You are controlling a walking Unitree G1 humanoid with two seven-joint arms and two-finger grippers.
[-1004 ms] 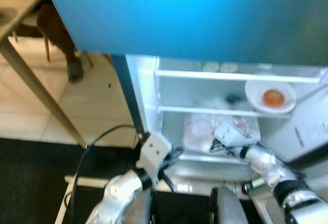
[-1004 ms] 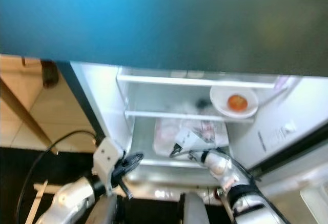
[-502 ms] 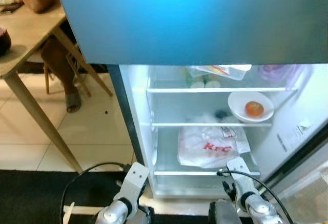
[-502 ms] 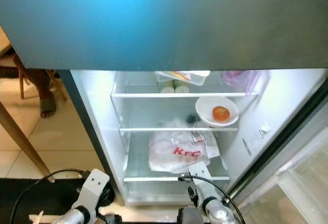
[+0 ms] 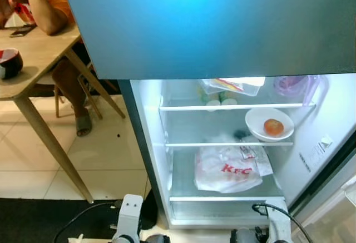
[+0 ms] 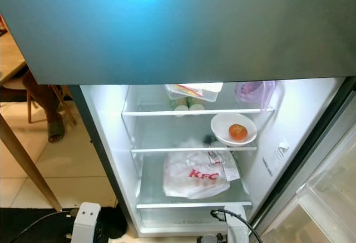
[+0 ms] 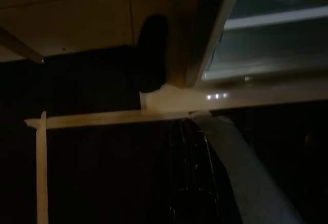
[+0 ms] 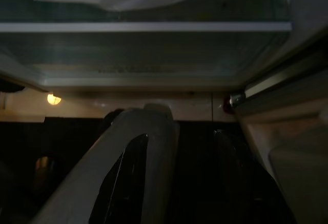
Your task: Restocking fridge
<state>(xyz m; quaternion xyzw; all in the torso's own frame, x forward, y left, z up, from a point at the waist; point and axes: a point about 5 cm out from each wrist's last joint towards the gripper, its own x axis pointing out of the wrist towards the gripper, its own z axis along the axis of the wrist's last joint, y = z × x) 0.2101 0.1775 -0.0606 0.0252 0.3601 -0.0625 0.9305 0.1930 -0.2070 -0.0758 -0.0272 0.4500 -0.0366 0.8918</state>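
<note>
Tiled kitchen floor (image 5: pixel 111 165) runs up to the open fridge (image 5: pixel 150 159), whose lit shelves now sit square in the head views, where a second ago the camera was bent low and close. Back then the right gripper reached in at the white KFC bag (image 5: pixel 228 169); now that bag lies alone on the lower shelf (image 5: pixel 222 197), free of both arms, so the placing of it looks done. Above it a white bowl (image 5: pixel 269 124) holding a tomato (image 5: pixel 273 127) rests on the middle shelf, and a clear tray (image 5: pixel 231 85) and a purple jug (image 5: pixel 293 85) sit on the top one. Both arms have dropped to the bottom edge of the picture, left wrist housing (image 5: pixel 131 209) and right wrist housing (image 5: pixel 276 221) just showing. Whether either gripper is spread or closed cannot be told; the wrist views are too dark. Judging by this, the robot has straightened and backed off, ready to fetch another item or close the door. A seated person (image 5: pixel 47 9) leans on the table (image 5: pixel 33 65) to the left.
</note>
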